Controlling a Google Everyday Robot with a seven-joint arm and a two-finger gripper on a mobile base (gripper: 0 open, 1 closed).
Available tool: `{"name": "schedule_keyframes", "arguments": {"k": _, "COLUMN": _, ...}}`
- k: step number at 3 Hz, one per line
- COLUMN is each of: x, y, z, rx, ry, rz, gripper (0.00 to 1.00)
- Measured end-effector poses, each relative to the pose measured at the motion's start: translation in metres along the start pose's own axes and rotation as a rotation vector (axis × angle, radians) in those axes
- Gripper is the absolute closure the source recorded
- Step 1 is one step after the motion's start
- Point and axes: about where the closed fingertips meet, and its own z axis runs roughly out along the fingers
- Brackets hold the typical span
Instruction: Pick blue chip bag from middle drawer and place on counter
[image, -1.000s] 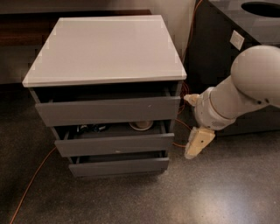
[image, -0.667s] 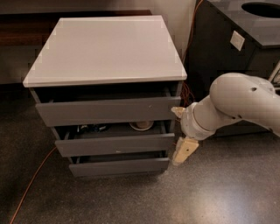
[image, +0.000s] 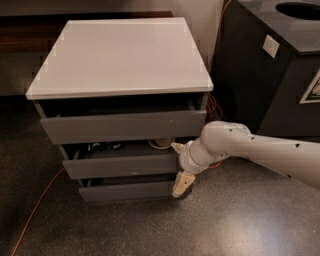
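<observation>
The grey cabinet's counter (image: 120, 55) is a bare light-grey slab. The middle drawer (image: 120, 165) is pulled out slightly, leaving a narrow dark gap above its front. In that gap a sliver of a dark crumpled thing (image: 103, 146) shows at the left; it may be the blue chip bag, mostly hidden. An off-white bowl (image: 161, 143) shows at the right of the gap. My gripper (image: 179, 166) is at the right end of the middle drawer front. It is open, with one finger (image: 176, 146) above the front and the other (image: 182, 184) below it.
The top drawer (image: 122, 126) and lowest drawer (image: 127, 190) are also slightly open. A black bin (image: 270, 75) with a round hole in its top stands close to the right. An orange cable (image: 35, 210) runs over the dark speckled floor at the left.
My arm has swung left and down from beside the cabinet. The gripper now reaches the right end of the middle drawer front. The drawers have not moved.
</observation>
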Motion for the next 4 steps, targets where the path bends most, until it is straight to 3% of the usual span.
{"name": "schedule_keyframes", "arguments": {"k": 1, "x": 0.001, "y": 0.001, "z": 0.004, "rx": -0.003, "ry": -0.002, "rz": 0.001, "gripper": 0.0}}
{"name": "schedule_keyframes", "arguments": {"k": 2, "x": -0.001, "y": 0.002, "z": 0.019, "rx": -0.014, "ry": -0.047, "rz": -0.01, "gripper": 0.0}}
{"name": "schedule_keyframes", "arguments": {"k": 3, "x": -0.001, "y": -0.004, "z": 0.046, "rx": -0.005, "ry": -0.091, "rz": -0.021, "gripper": 0.0}}
{"name": "schedule_keyframes", "arguments": {"k": 4, "x": 0.004, "y": -0.017, "z": 0.077, "rx": 0.007, "ry": -0.085, "rz": -0.026, "gripper": 0.0}}
